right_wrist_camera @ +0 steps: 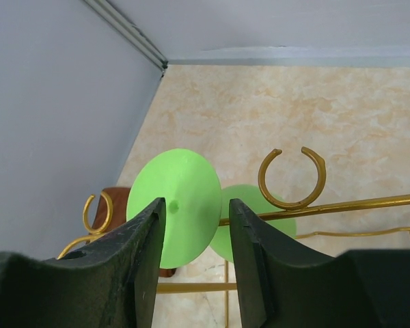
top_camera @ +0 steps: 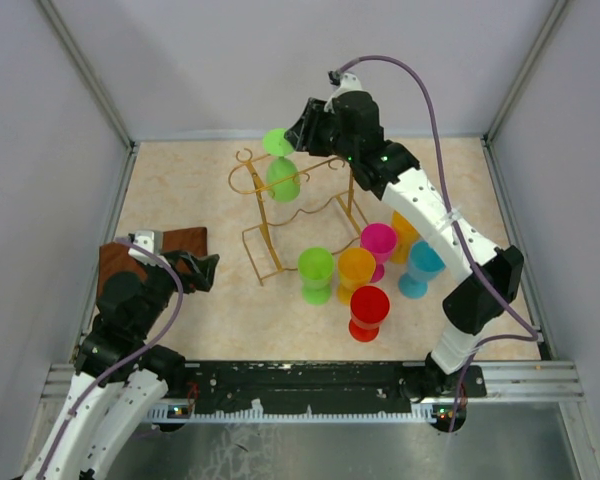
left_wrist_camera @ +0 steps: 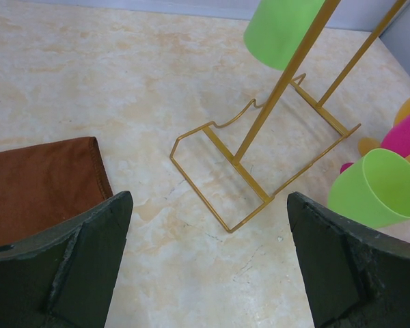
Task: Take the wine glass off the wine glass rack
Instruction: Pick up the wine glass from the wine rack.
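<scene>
The green wine glass [top_camera: 283,178] hangs upside down from the top rails of the gold wine glass rack [top_camera: 270,232], its round foot [top_camera: 277,141] uppermost. My right gripper [top_camera: 300,131] is at that foot from the right. In the right wrist view its jaws [right_wrist_camera: 197,201] stand partly closed with a gap. The foot [right_wrist_camera: 191,184] lies just beyond the tips, and the bowl [right_wrist_camera: 260,212] sits behind a rail [right_wrist_camera: 342,205]. My left gripper [top_camera: 210,272] is held well above the table at the left, wide open and empty [left_wrist_camera: 209,198], facing the rack's base [left_wrist_camera: 260,195] and the bowl [left_wrist_camera: 280,27].
Several coloured wine glasses stand right of the rack: green [top_camera: 316,272], orange [top_camera: 356,268], pink [top_camera: 378,242], red [top_camera: 369,310], blue [top_camera: 420,266]. A brown cloth [top_camera: 175,243] lies under the left arm. Grey walls close the back and both sides.
</scene>
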`<state>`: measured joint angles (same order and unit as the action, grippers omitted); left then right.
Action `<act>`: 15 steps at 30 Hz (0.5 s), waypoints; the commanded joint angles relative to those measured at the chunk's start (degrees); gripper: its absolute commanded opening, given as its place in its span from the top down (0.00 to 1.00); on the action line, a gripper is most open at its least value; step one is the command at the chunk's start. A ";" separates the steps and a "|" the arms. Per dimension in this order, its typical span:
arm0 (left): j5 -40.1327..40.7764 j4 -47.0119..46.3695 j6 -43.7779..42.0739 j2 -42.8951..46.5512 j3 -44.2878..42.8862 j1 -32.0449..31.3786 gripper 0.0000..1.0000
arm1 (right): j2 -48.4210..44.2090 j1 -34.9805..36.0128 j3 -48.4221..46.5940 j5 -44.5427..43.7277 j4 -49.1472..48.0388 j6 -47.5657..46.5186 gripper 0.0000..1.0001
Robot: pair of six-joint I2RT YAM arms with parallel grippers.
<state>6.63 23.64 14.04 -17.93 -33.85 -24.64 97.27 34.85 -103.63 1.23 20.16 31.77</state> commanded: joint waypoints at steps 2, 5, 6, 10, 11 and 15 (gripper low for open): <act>-0.95 -0.43 -0.84 0.19 -0.34 -0.03 0.00 | -0.13 0.15 -2.39 1.20 -0.20 0.90 0.60; -1.10 -0.52 -0.90 0.16 -0.34 -0.03 0.00 | -0.42 0.13 -1.57 2.65 -1.63 1.30 0.64; -1.17 -0.53 -0.88 0.25 -0.42 -0.01 0.01 | -0.37 0.13 -1.53 3.14 -1.88 1.35 0.65; -1.43 -0.39 -0.89 0.31 -0.51 -0.04 0.01 | -0.24 0.13 -1.00 3.94 -2.87 1.99 0.66; -1.49 -0.31 -0.91 0.37 -0.63 -0.05 0.01 | -0.39 0.13 -0.62 3.44 -3.26 2.45 0.67; -1.22 0.26 -1.25 0.86 -0.86 -0.01 0.00 | -2.16 0.14 4.21 0.74 -8.58 4.90 0.69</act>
<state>5.91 23.64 13.78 -17.91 -33.85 -24.64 97.17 34.85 -102.65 3.57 18.24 34.26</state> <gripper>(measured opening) 0.997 0.313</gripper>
